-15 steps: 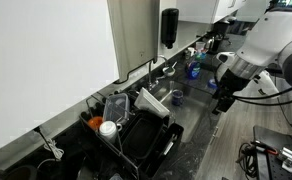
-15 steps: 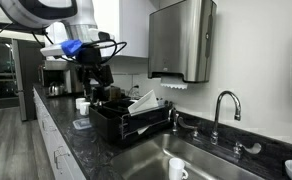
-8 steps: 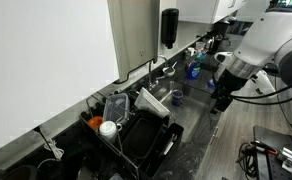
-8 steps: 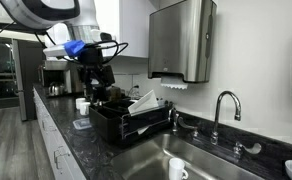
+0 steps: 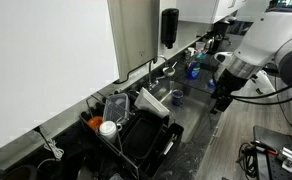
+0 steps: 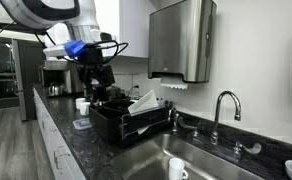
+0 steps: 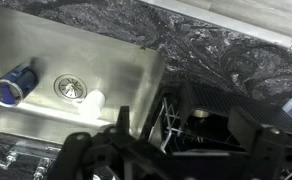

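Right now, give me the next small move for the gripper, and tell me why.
Probably ease the gripper straight down a little, with the jaws open. It hangs open and empty, just above the black dish rack, and in the wrist view the rack's corner lies between its fingers. A short descent should close that gap while the view stays clear enough to check the line.

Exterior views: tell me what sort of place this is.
Probably a kitchen, perhaps an office kitchenette: a stainless sink with a faucet, a black dish rack on the dark stone counter, and a wall-mounted paper towel dispenser.
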